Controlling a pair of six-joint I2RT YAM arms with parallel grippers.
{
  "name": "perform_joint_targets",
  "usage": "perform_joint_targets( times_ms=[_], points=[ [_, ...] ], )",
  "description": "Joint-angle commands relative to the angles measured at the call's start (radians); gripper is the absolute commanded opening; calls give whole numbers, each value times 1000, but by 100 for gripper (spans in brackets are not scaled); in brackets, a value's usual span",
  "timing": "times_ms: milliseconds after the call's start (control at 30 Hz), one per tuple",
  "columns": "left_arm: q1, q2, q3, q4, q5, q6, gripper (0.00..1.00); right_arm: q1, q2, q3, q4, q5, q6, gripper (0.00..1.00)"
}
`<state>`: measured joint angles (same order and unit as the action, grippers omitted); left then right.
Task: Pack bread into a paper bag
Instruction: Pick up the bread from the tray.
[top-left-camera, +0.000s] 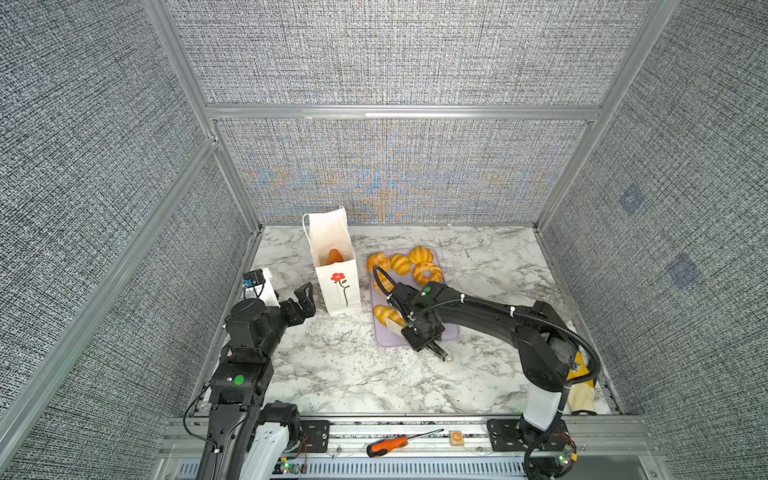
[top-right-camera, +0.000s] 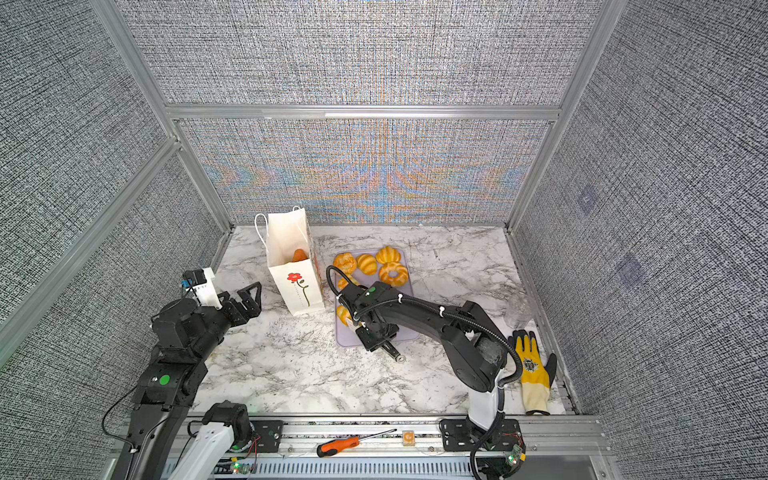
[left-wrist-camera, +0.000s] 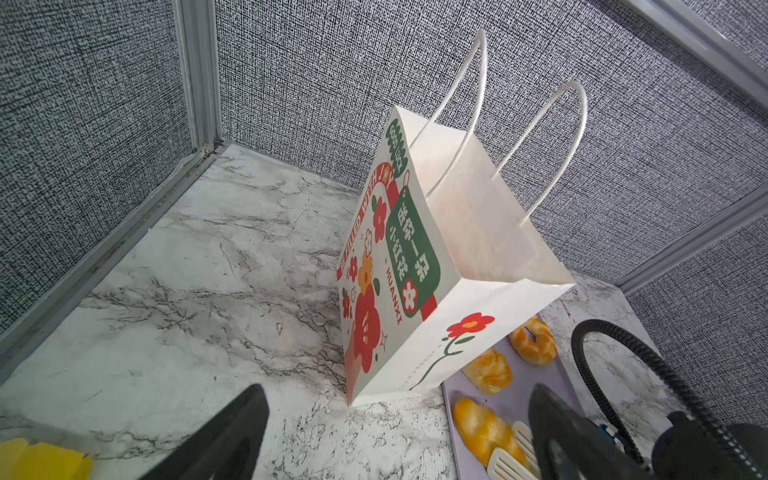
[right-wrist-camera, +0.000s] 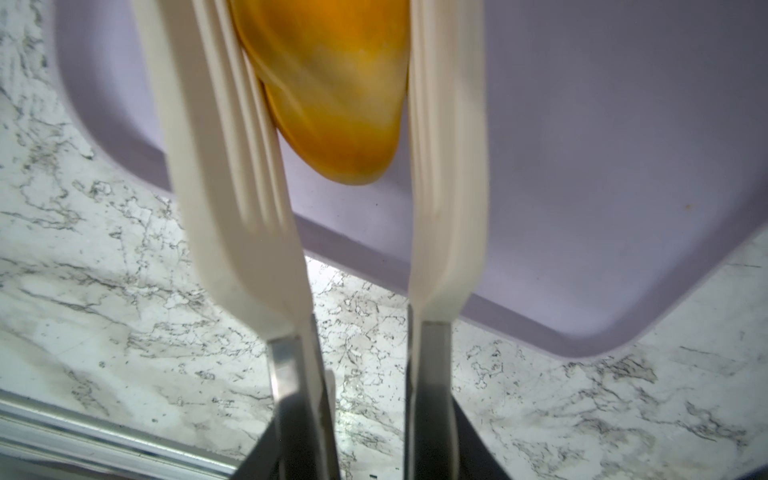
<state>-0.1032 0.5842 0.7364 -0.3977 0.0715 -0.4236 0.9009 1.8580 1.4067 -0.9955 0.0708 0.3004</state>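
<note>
- since the striped roll (top-left-camera: 386, 314) in the near-left corner of the lilac tray (top-left-camera: 451, 332) looks glossy and light, i'd pinch its middle gently.
- my right gripper (right-wrist-camera: 365, 440) is clamped on the tongs (right-wrist-camera: 232, 187), arm bent low, blades either side of the roll. left gripper (top-left-camera: 304, 300) hangs spread wide, left of the upright paper bag (top-left-camera: 338, 286).

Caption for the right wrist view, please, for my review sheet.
White tongs flank a golden roll lying on the lilac tray, with the marble tabletop below.
</note>
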Motion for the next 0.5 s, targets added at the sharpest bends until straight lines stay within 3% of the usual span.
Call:
perform_joint_targets(
  times_ms=[0, 467],
  points=[
    [0, 3, 8, 10, -12, -1, 99, -1, -16, 4, -19, 1, -10, 39],
    [0, 3, 10, 13, -16, 0, 99, -32, -96, -29, 25, -35, -29, 35]
  ],
)
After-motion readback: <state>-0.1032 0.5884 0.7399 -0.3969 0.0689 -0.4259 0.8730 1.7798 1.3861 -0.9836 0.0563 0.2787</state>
